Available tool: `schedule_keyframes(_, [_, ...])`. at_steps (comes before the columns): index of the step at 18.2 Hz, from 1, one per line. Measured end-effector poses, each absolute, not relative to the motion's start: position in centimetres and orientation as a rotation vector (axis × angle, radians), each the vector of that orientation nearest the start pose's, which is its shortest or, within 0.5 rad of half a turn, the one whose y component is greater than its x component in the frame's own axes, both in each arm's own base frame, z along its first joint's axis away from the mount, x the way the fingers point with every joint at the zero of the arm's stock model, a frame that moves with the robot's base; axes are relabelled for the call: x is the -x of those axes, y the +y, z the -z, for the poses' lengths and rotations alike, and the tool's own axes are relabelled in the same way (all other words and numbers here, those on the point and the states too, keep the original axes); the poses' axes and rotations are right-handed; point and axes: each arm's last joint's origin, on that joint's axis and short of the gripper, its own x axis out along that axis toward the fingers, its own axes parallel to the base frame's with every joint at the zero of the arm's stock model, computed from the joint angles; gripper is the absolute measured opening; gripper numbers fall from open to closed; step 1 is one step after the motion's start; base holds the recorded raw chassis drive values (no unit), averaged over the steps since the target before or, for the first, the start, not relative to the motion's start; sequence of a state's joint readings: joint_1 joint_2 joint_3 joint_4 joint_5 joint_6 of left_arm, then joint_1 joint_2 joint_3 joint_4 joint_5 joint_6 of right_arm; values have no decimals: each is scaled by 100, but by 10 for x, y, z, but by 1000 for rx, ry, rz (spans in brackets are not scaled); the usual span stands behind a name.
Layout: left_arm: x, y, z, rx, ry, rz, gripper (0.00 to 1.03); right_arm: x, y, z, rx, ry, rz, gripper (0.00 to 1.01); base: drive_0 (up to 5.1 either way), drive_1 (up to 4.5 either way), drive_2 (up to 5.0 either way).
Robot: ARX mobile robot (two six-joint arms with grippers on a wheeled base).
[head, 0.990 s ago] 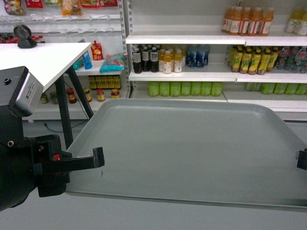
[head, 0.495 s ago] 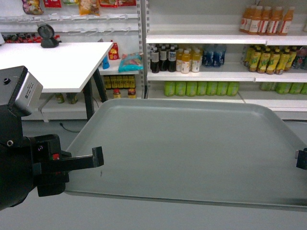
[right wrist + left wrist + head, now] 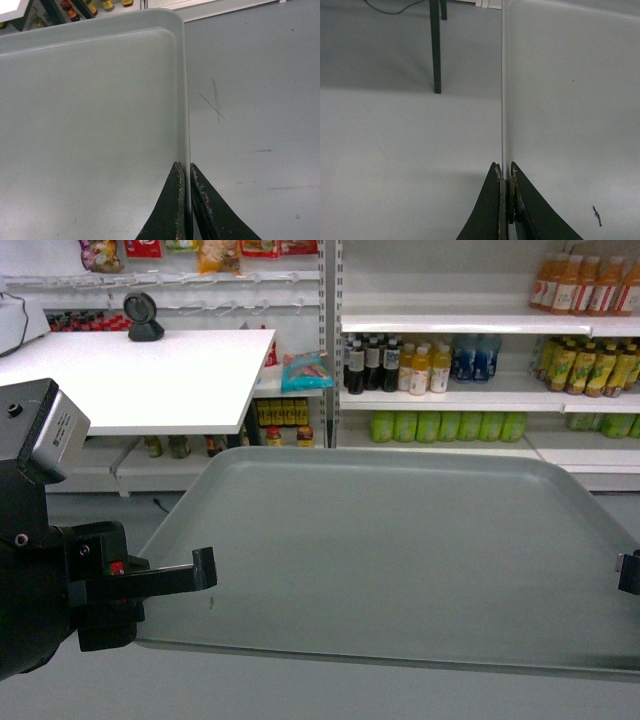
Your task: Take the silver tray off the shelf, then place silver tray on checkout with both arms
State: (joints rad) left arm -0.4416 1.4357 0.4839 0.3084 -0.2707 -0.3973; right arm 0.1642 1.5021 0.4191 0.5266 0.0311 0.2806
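Head: scene shifted rightward since a second ago; checkout (image 3: 150, 380) and scanner (image 3: 144, 316) now fuller in frame, so likely turning toward placement. Silver tray (image 3: 400, 550) airborne, off shelf (image 3: 450, 398).
Left wrist: left gripper (image 3: 506, 200) pinched shut on tray's left rim.
Right wrist: right gripper (image 3: 186, 200) likewise clamped on right rim
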Motion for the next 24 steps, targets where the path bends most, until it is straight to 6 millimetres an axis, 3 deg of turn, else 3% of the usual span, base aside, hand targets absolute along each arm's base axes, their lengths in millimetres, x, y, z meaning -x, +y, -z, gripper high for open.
schedule_keyframes(24, [-231,-101,-143,160,625,42,3,-249,40,-127,-219,570,-50,3,-499,246,246])
